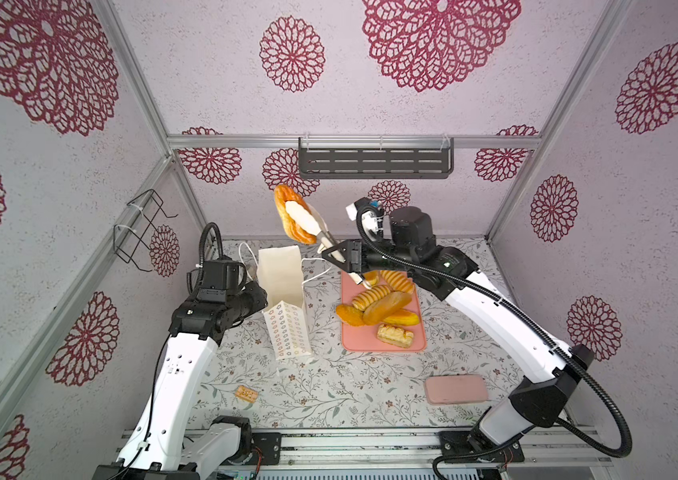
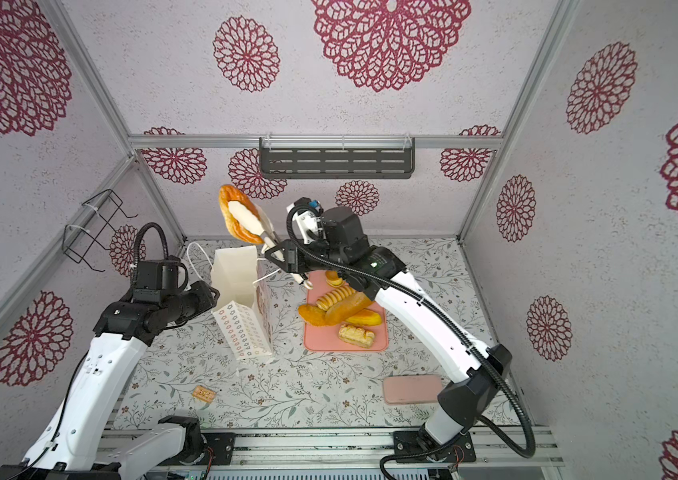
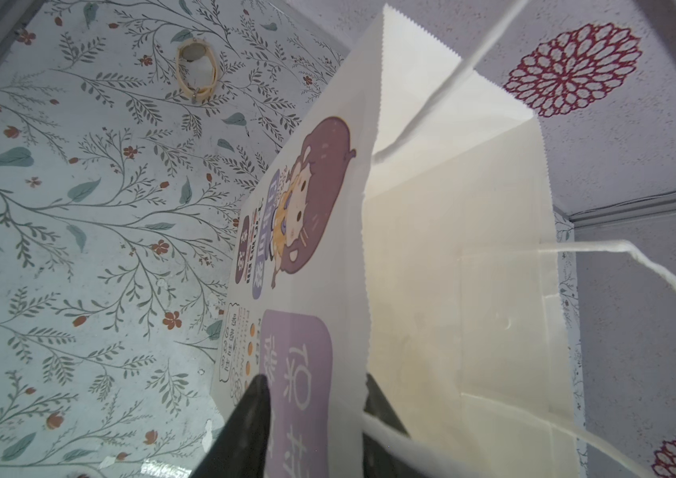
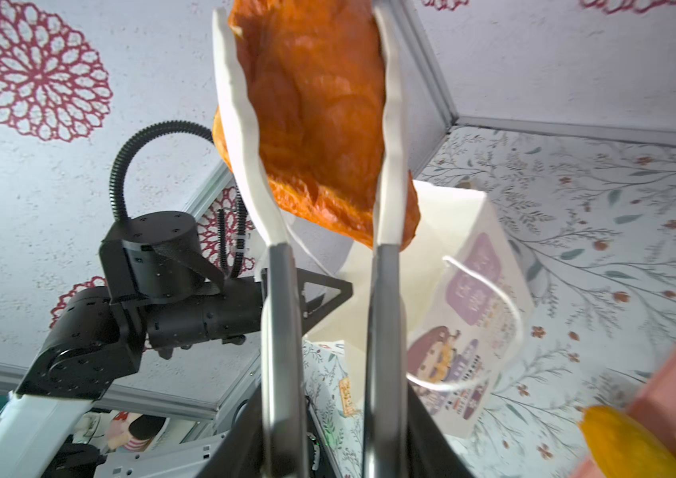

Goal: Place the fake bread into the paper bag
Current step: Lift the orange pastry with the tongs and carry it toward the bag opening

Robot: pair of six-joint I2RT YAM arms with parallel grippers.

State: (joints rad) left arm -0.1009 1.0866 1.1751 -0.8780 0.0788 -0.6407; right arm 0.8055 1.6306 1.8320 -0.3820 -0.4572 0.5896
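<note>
A flaky orange-brown pastry of the fake bread hangs high above the table, clamped between the white tips of metal tongs. My right gripper is shut on the tong handles, just right of the paper bag's mouth. The paper bag stands upright and open. My left gripper is open, one finger outside and one inside the bag's left wall. More fake bread lies on a pink tray.
A tan square cracker lies near the front left and a flat pink case at the front right. A wire rack hangs on the left wall, a dark shelf on the back wall. The bag's cord handles hang loose.
</note>
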